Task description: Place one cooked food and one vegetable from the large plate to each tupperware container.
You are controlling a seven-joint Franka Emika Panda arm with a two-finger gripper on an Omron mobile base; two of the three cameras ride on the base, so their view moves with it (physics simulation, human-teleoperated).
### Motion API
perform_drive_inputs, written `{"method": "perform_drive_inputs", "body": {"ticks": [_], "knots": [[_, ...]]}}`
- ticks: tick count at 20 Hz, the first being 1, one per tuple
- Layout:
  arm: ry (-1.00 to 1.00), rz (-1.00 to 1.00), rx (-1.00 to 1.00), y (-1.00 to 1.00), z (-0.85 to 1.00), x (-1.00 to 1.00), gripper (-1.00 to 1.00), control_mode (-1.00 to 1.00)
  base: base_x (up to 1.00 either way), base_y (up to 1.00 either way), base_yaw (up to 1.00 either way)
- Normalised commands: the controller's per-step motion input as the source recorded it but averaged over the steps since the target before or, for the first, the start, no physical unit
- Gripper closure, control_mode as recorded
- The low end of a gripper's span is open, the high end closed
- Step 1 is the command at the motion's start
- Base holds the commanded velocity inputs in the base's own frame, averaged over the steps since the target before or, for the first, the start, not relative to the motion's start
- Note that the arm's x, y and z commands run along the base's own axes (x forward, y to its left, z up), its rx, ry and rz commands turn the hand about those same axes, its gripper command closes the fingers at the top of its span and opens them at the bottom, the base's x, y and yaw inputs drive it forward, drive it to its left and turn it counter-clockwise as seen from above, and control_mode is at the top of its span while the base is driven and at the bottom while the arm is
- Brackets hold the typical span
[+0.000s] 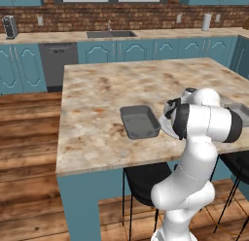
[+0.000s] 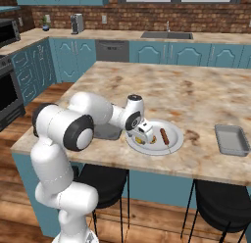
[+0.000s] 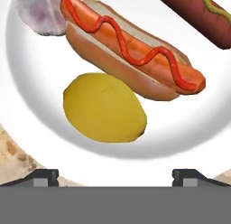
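1. Gripper (image 3: 115, 175): jaws spread wide with nothing between them, hanging low over the near side of the large plate (image 3: 189, 142). Step in hand, as judged: the approach to a first pick, with the vegetable as the likely target.
2. Vegetable (image 3: 104, 108): a yellow, lemon-shaped lump lying on the plate just ahead of the finger tips, free of any grip. In the hand view its long axis runs upper left to lower right, the more pointed end toward lower right. The next move calls for a descent that brings the jaws down astride its short width before closing.
3. Hot dog in bun (image 3: 131, 51): just beyond the vegetable, very close, contact not certain; long axis roughly parallel to it. A close neighbour for the far fingertip.
4. Dark sausage (image 3: 198, 15) and a pale purplish lump (image 3: 40, 13): farther across the plate.
5. Tupperware containers: one tray (image 1: 140, 121) and the other (image 2: 231, 139), flanking the plate on the counter (image 2: 196, 90), both seemingly unfilled.
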Motion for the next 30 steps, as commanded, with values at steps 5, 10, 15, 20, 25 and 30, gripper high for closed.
{"method": "perform_drive_inputs", "body": {"ticks": [5,10,15,20,25,30], "knots": [[-0.09,0.00,0.02,-0.14,-0.31,0.32,-1.00,-1.00,0.00,0.00,0.00],[-0.05,0.00,0.01,-0.09,-0.27,0.34,-1.00,-1.00,0.00,0.00,0.00],[0.00,0.00,0.00,0.03,-0.26,0.27,1.00,-1.00,0.00,0.00,0.00],[0.00,0.00,0.01,0.02,-0.04,-0.07,1.00,-1.00,0.00,0.00,0.00],[0.00,-0.01,-0.01,0.23,0.52,-0.63,1.00,-1.00,0.00,0.00,0.00],[0.00,0.03,-0.01,0.57,1.00,-0.13,1.00,-1.00,0.00,0.00,0.00]]}}
